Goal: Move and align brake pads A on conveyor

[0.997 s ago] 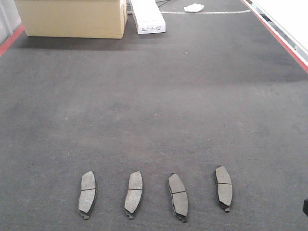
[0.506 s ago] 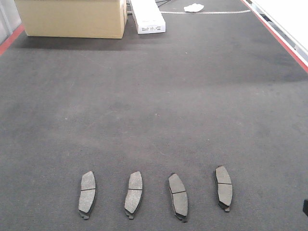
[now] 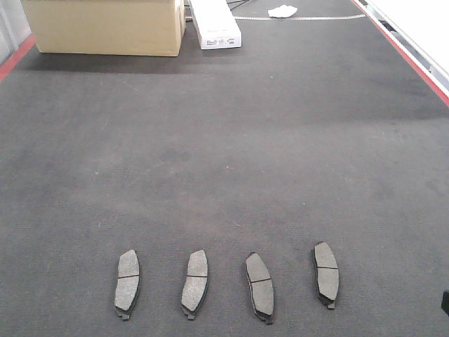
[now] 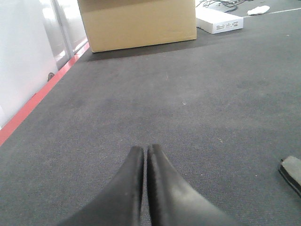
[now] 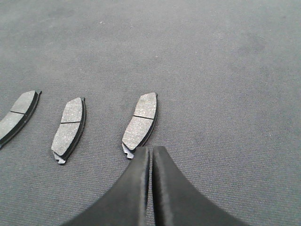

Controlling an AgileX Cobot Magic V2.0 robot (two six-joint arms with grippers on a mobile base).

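The conveyor (image 3: 231, 140) carries a cardboard box (image 3: 105, 27) and a white carton (image 3: 215, 27) at its far end, with four brake pads A (image 3: 259, 286) in a near row, apart from one another. The third pad sits slightly skewed. Both the left end effector (image 4: 146, 153) and right end effector (image 5: 151, 153) are closed and empty; judged best practice is squaring that pad gently without disturbing its neighbours.

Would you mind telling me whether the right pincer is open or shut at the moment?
Shut and empty: in the right wrist view the right pincer has its two dark fingers pressed together, nothing between them, just short of the nearest brake pad.
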